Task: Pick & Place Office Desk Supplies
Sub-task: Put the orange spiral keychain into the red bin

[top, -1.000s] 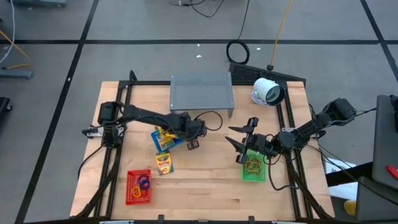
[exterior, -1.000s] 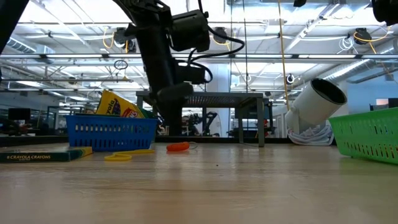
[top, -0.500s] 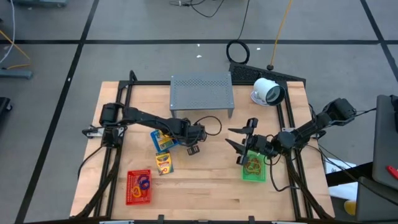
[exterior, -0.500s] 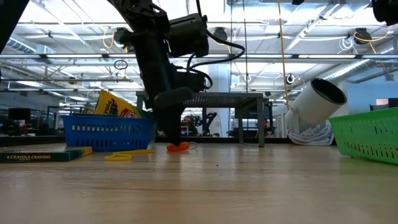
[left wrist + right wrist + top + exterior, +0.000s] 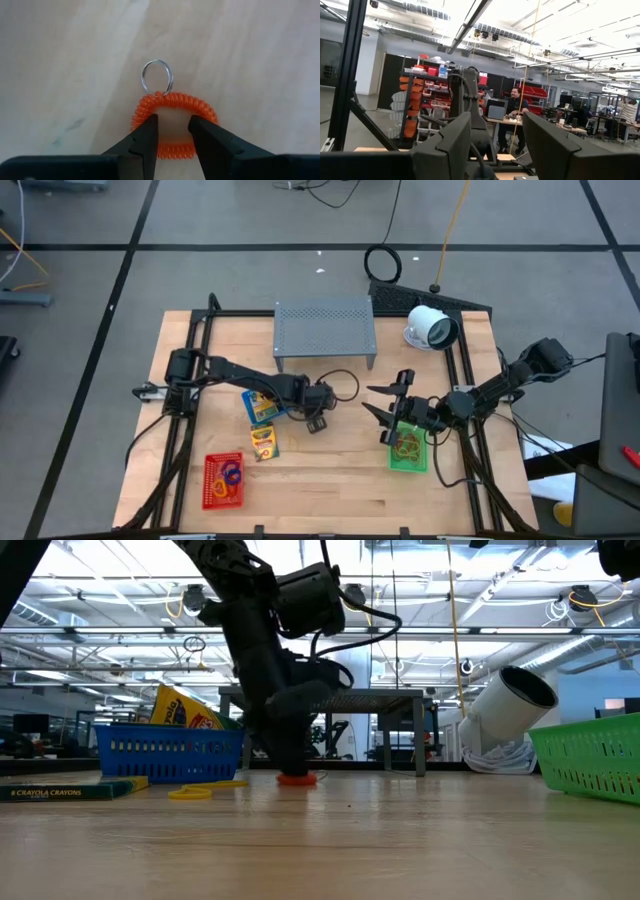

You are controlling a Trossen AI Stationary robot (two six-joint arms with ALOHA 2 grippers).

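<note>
Left hand [image 5: 171, 134] had dropped right down to the worktop [image 5: 330, 470] over the last second, moving away from the blue basket [image 5: 262, 406] and out toward the middle, in front of the grey perforated stand [image 5: 324, 328]. Its two fingers [image 5: 146, 140] now stood astride the near edge of the orange coil band [image 5: 174, 122], which lay flat on the wood with its small metal ring [image 5: 157, 83] pointing away. The jaws were partly apart and not yet clenched; nothing was held. From table height the hand sat directly on top of the orange coil band, well beside the blue basket with its crayon pack [image 5: 186, 710]. To me that meant the reach was done and the pinch came next, then a carry to a basket. Right hand [image 5: 395, 408] waited partly open and empty above the green basket [image 5: 407, 450], off to the stand's other side.
</note>
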